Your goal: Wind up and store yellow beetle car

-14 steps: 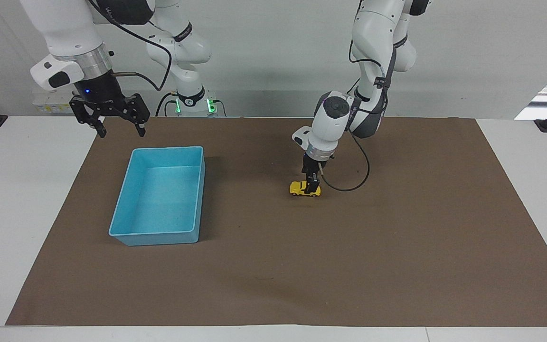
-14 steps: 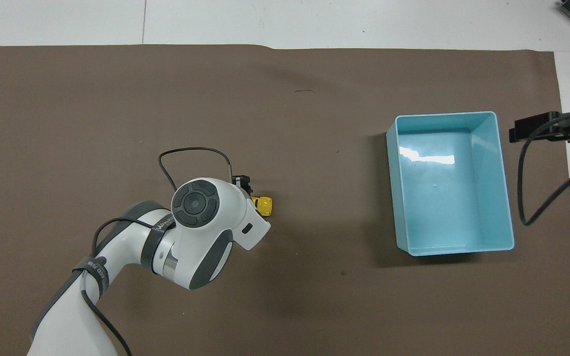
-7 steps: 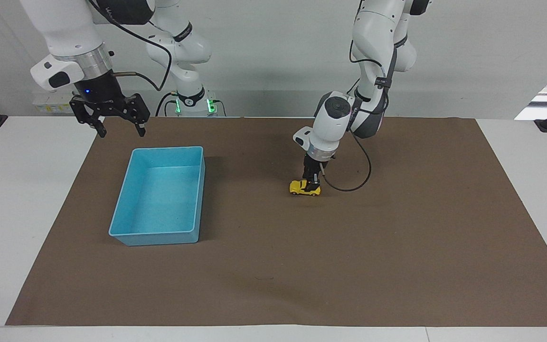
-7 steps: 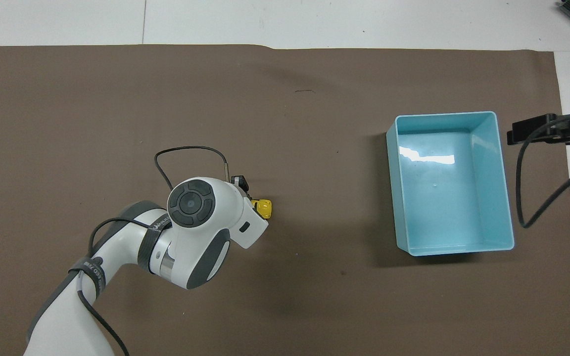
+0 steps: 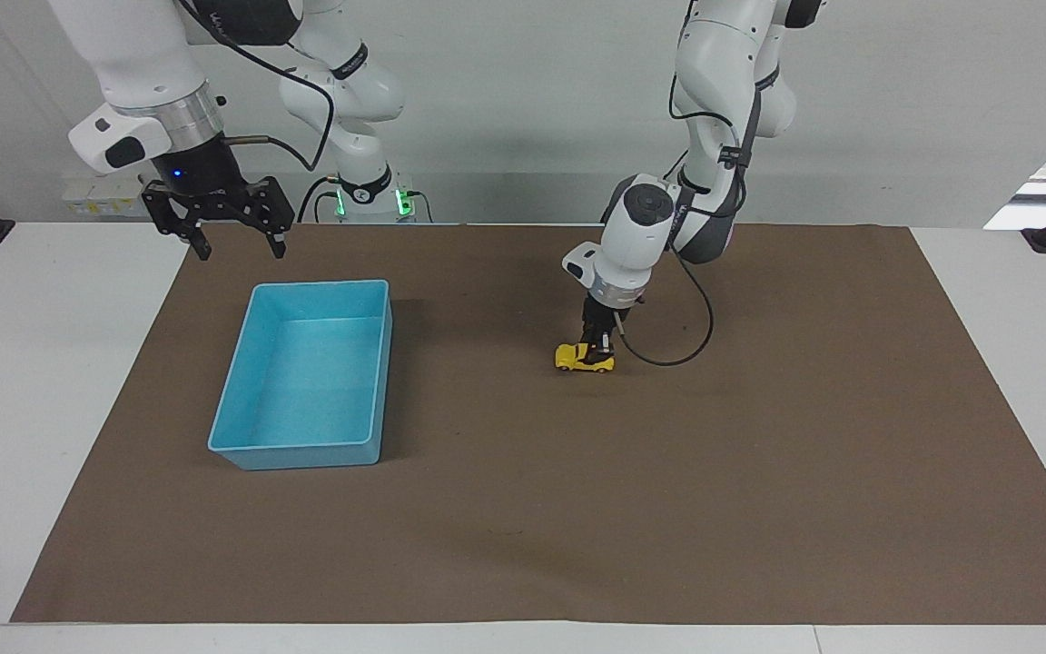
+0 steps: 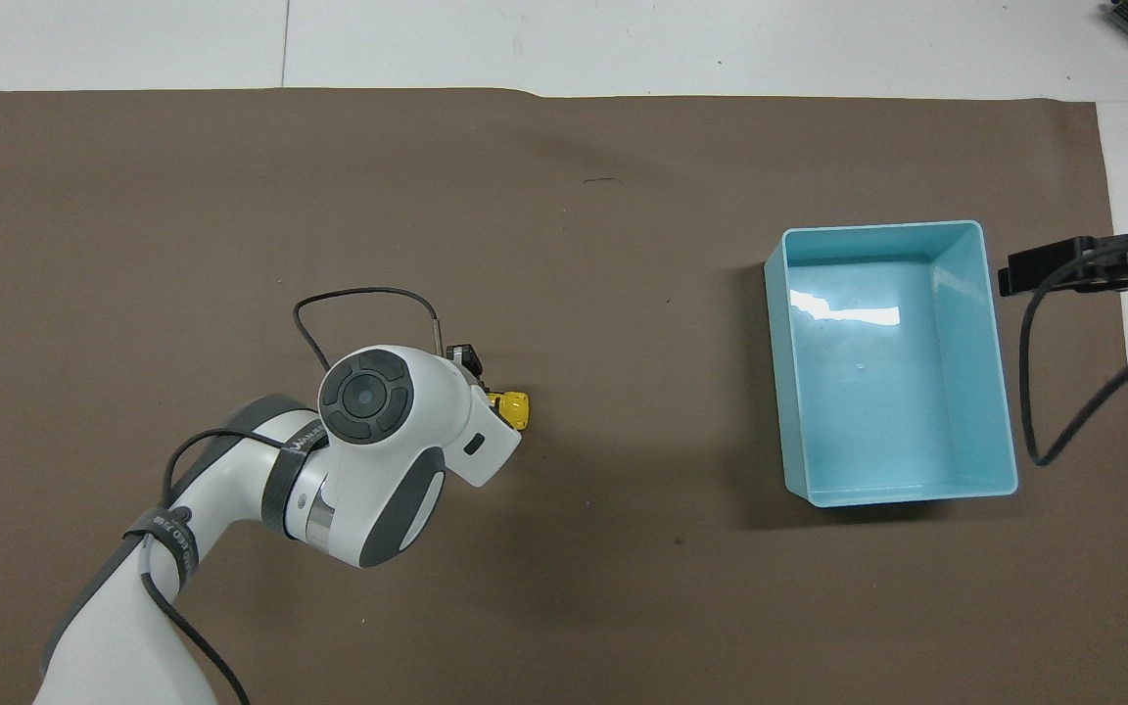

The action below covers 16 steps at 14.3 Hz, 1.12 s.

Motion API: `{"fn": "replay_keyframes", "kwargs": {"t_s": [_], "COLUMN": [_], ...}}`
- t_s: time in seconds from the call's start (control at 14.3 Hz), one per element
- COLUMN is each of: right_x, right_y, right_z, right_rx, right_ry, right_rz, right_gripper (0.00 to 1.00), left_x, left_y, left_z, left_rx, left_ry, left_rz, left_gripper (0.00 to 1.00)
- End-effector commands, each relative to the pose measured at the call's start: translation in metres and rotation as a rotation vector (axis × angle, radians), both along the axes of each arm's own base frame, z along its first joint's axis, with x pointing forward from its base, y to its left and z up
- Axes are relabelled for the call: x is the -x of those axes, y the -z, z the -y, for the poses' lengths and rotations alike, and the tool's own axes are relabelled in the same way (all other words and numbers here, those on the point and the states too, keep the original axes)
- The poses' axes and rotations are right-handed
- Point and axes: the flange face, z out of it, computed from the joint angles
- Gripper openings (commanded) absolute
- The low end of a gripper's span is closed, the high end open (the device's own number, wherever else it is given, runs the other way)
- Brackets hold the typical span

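The yellow beetle car (image 5: 582, 359) stands on its wheels on the brown mat, about mid-table; in the overhead view only its front end (image 6: 513, 408) shows past the left arm's wrist. My left gripper (image 5: 597, 350) points down and is shut on the end of the car toward the left arm's end of the table. My right gripper (image 5: 241, 247) hangs open and empty in the air, over the mat's edge by the side of the light blue bin (image 5: 305, 447) away from the left arm. It shows at the overhead view's edge (image 6: 1063, 269).
The light blue bin (image 6: 775, 372) is empty and lies toward the right arm's end of the table. The brown mat (image 5: 759, 500) covers most of the white table. A black cable (image 5: 677, 350) loops from the left wrist beside the car.
The left gripper has closed on the car, wheels on the mat. The right gripper has shifted slightly toward the table's middle.
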Motion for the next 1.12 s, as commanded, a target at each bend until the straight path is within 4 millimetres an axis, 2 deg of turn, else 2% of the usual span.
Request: {"fn": "replay_keyframes", "kwargs": {"t_s": [0.0, 0.42, 1.05], "right_x": [0.008, 0.012, 0.013], "right_y": [-0.001, 0.004, 0.004], "right_z": [0.002, 0.006, 0.006], "right_rx": [-0.008, -0.004, -0.004], "right_ry": [-0.023, -0.052, -0.053], "right_rz": [0.002, -0.011, -0.014], "right_gripper": [1.00, 1.00, 1.00], "left_x": [0.000, -0.006, -0.024], "left_y": [0.014, 0.022, 0.028], "left_z": [-0.025, -0.072, -0.149], "left_rx": [-0.012, -0.028, -0.041], "left_ry": [-0.028, 0.040, 0.060], "left_rz": [-0.021, -0.019, -0.029], "left_gripper": [0.00, 0.00, 0.00]}}
